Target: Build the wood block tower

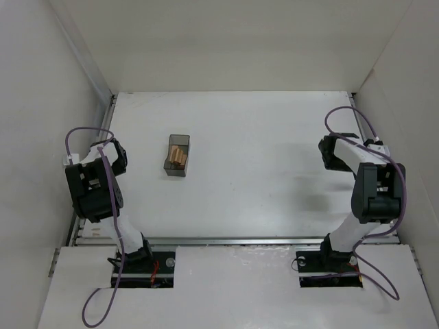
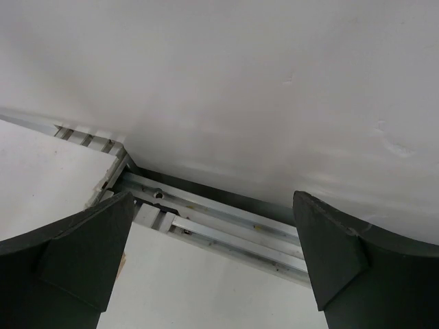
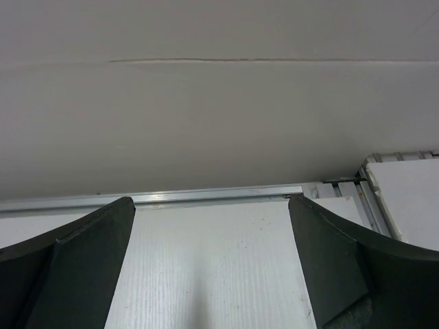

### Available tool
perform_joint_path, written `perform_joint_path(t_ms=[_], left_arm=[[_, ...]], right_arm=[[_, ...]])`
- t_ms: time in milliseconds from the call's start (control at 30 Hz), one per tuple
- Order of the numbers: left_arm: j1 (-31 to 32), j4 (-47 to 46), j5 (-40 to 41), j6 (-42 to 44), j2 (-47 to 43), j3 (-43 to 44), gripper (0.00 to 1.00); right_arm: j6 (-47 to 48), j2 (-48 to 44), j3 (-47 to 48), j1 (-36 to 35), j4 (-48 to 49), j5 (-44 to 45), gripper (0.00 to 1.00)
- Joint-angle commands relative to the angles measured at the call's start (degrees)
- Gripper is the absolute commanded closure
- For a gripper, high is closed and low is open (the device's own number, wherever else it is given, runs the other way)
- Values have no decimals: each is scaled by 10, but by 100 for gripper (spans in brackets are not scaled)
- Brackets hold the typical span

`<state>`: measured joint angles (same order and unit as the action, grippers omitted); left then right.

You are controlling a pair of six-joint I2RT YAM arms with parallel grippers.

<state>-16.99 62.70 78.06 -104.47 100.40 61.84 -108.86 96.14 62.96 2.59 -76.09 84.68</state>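
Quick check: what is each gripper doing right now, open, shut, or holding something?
Left gripper: open, holding nothing.
Right gripper: open, holding nothing.

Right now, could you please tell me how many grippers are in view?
2. The left gripper hangs open above the table at its left edge, left of the dark box holding wooden blocks; the right gripper hangs open near the right edge. Neither holds anything.

Finding: no legible text, label, brand, number or sign on the grey box [image 1: 178, 172], the counter [image 1: 274, 157] around it, or elsewhere.
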Motion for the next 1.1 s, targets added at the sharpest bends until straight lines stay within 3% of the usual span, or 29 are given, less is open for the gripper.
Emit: perform_joint_path(t_ms=[0, 167, 267, 333, 367, 467, 500, 533, 567, 600, 667, 700, 733, 767, 833, 867, 900, 1033, 1067], left_arm=[[-1, 21, 13, -13, -12, 13, 0], [-1, 21, 13, -13, -6, 13, 0], [6, 21, 46, 81, 8, 56, 0], [6, 21, 46, 239, 66, 192, 0], [6, 21, 11, 387, 89, 250, 0], [-1, 21, -104, 607, 147, 473, 0], [-6, 21, -225, 704, 147, 519, 0], [-13, -44, -325, 775, 135, 572, 0], [-21, -90, -448, 843, 112, 572, 0], [-28, -133, -690, 894, 57, 567, 0], [-8, -209, -910, 1052, -7, 541, 0], [12, -209, -989, 1116, -18, 541, 0], [35, -196, -1039, 1170, -25, 536, 0], [61, -185, -1013, 1223, -30, 516, 0], [144, -179, -916, 1246, -30, 483, 0], [170, -173, -828, 1261, -20, 470, 0], [192, -151, -804, 1272, -7, 452, 0], [235, -167, -834, 1257, 14, 381, 0], [252, -183, -829, 1243, 14, 362, 4]], right_arm=[[21, 2, 35, -9, -33, 59, 0], [166, -3, 107, -59, -33, 85, 0], [246, -3, 173, -115, -33, 99, 0], [260, -11, 237, -163, -33, 72, 0], [306, -3, 264, -178, -33, 50, 0], [435, 53, 383, -234, -17, 23, 0], [620, 64, 410, -246, 6, -34, 0], [783, 64, 421, -254, 185, -111, 0], [928, 50, 392, -262, 284, -249, 0], [1035, 4, 373, -262, 331, -512, 0], [1030, -67, 312, -268, 452, -671, 0], [1013, -82, 297, -262, 483, -732, 0], [992, -92, 285, -262, 542, -860, 0], [985, -92, 272, -254, 566, -920, 0], [971, -72, 266, -247, 596, -1071, 0], [971, -55, 280, -247, 589, -1108, 0], [971, -36, 313, -242, 577, -1137, 0], [943, 61, 364, -237, 518, -1162, 0], [924, 69, 358, -237, 517, -1155, 0]])
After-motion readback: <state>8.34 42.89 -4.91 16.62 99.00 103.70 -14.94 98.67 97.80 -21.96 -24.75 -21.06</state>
